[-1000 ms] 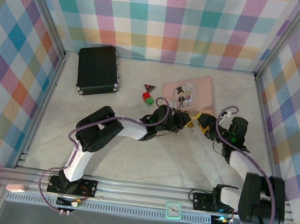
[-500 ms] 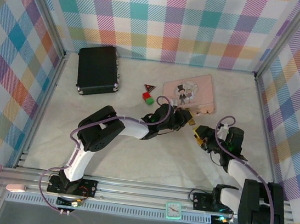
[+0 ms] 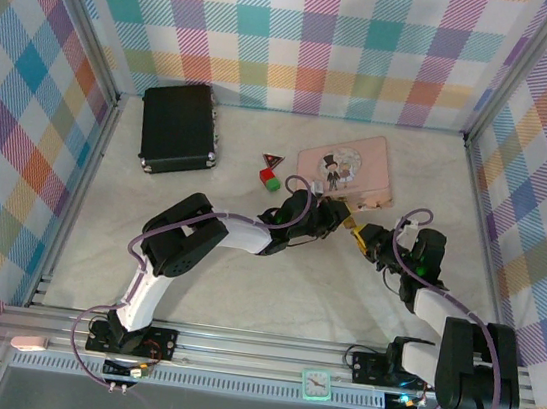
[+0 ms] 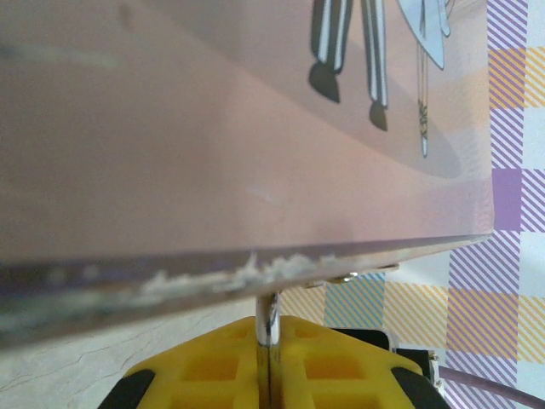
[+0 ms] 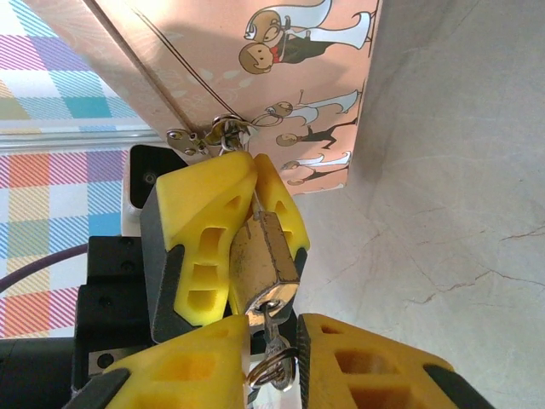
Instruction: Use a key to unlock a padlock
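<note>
The brass padlock [image 5: 264, 260] hangs below the hasp of the pink box [image 5: 213, 60], keyhole end toward the right wrist camera. My left gripper [image 4: 269, 341] is shut on it, and its yellow fingers [image 5: 200, 239] clamp the silver shackle [image 4: 269, 317], which rises between them to the box edge [image 4: 255, 264]. The small grey key [image 5: 274, 336] sits in the keyhole, its ring [image 5: 271, 375] dangling. My right gripper [image 5: 274, 358] is closing on the key, one pad on each side. From above, both grippers [image 3: 345, 217] [image 3: 362, 238] meet at the pink box's [image 3: 347, 169] near corner.
A black case [image 3: 178, 128] lies at the back left. A red triangular piece [image 3: 273, 160] and small red [image 3: 268, 175] and green [image 3: 273, 184] blocks sit left of the pink box. Checked walls enclose the marble tabletop [image 3: 243, 281].
The right gripper's jaws have narrowed from wide apart around the key, and its wrist has shifted a little toward the near side. The left gripper has kept its hold.
</note>
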